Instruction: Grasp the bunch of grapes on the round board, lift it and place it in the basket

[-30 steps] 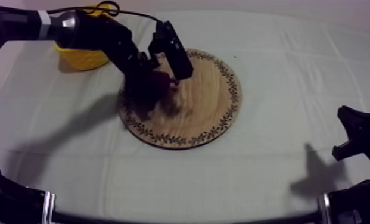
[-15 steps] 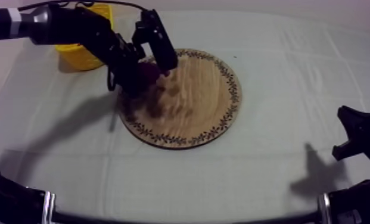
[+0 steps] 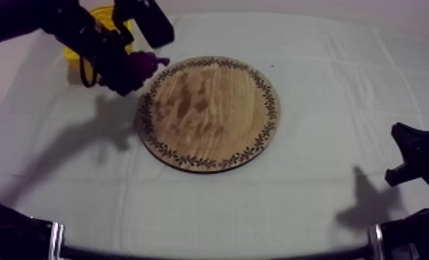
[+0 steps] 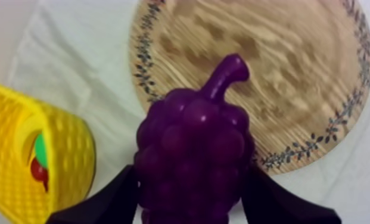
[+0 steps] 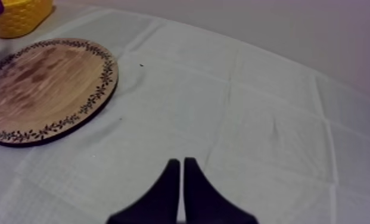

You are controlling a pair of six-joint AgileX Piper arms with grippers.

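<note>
Grey-white cloth covers the tabletop (image 3: pixel 327 173). At its far left stands the yellow basket (image 4: pixel 62 155), with a small red fruit (image 4: pixel 39 172) inside. Just beside it, the left end effector (image 4: pixel 190 184) is clamped on the bunch of grapes (image 4: pixel 193 119), one black finger on each flank and the stem pointing away. That grip takes the bunch at its broad body, which I'd guess keeps it from slipping. The grapes hang in the air between the basket and the left rim of the wooden board (image 3: pixel 210 114), not yet over the basket's mouth. The board lies bare in the middle. At the far right, the right end effector (image 5: pixel 182 173) sits low, fingers closed on nothing, seemingly parked out of the way.
</note>
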